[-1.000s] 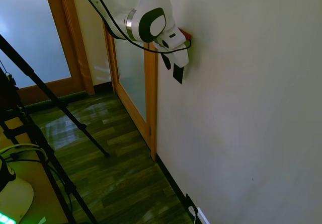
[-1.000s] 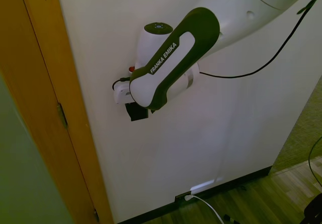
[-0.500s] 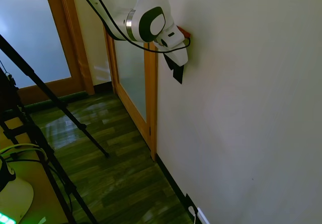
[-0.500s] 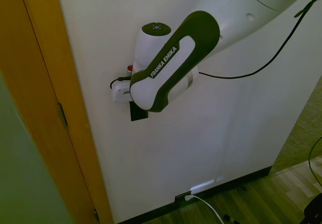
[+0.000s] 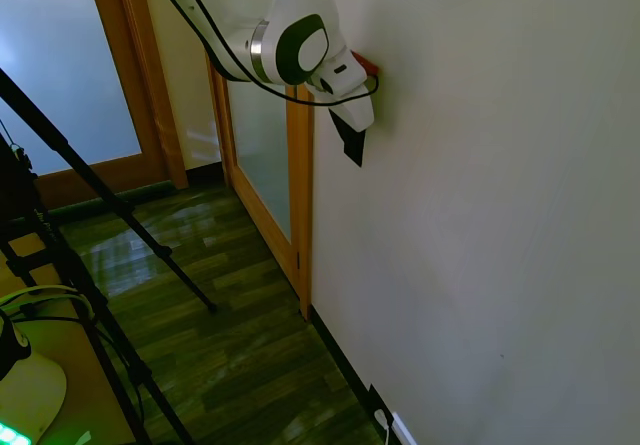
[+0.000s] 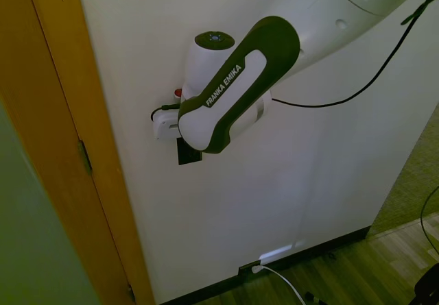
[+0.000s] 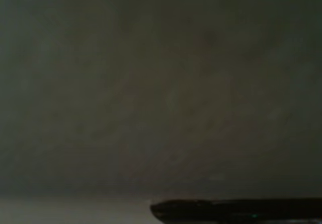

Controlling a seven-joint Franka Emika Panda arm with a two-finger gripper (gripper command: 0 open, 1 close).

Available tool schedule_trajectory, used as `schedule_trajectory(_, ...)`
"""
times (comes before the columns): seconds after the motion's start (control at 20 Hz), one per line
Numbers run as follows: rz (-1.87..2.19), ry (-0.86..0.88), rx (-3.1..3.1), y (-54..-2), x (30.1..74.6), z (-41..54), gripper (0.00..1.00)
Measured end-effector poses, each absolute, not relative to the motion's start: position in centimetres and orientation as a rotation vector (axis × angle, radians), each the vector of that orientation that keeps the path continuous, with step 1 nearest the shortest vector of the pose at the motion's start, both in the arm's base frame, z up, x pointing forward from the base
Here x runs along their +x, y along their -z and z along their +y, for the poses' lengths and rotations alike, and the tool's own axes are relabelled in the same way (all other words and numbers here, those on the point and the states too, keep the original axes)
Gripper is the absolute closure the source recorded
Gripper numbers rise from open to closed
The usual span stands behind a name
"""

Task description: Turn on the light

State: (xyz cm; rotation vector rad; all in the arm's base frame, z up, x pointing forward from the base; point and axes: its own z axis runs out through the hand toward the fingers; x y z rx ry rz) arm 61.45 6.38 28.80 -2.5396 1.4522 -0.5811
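Note:
The switch (image 5: 353, 147) is a small flat black upright plate on the white wall (image 5: 480, 215), just right of the wooden door frame. In the second exterior view the switch (image 6: 186, 153) shows only in part, below the arm's green-and-white wrist link. My gripper (image 5: 351, 123) is pressed against the wall at the plate's upper edge, and its white body (image 6: 167, 124) sits directly above the plate. No lamp is in view. The wrist view holds a blurred grey wall surface from very close and a dark edge along the bottom.
A wooden door frame (image 5: 300, 195) with a frosted glass door stands right beside the switch. A small red item (image 5: 366, 65) sits on my arm above the gripper. Low on the wall is a black outlet with a white plug (image 6: 255, 269). Dark wooden floor (image 5: 230, 305) lies below.
The gripper has shifted slightly up and in against the wall. A dark piece that stood out beside the plate a second ago no longer shows.

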Motion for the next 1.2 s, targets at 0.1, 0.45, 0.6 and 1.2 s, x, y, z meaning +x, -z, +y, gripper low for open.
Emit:
schedule_trajectory(0.1, 1.454, 0.581, -2.538, -28.8, 61.5, 6.4, 1.00)
schedule_trajectory(0.45, 1.464, 0.671, -2.508, -29.3, 60.5, 7.0, 1.00)
schedule_trajectory(0.6, 1.456, 0.721, -2.493, -30.8, 59.9, 7.4, 1.00)
schedule_trajectory(1.2, 1.377, 0.663, -2.484, -27.7, 54.1, 8.2, 0.00)
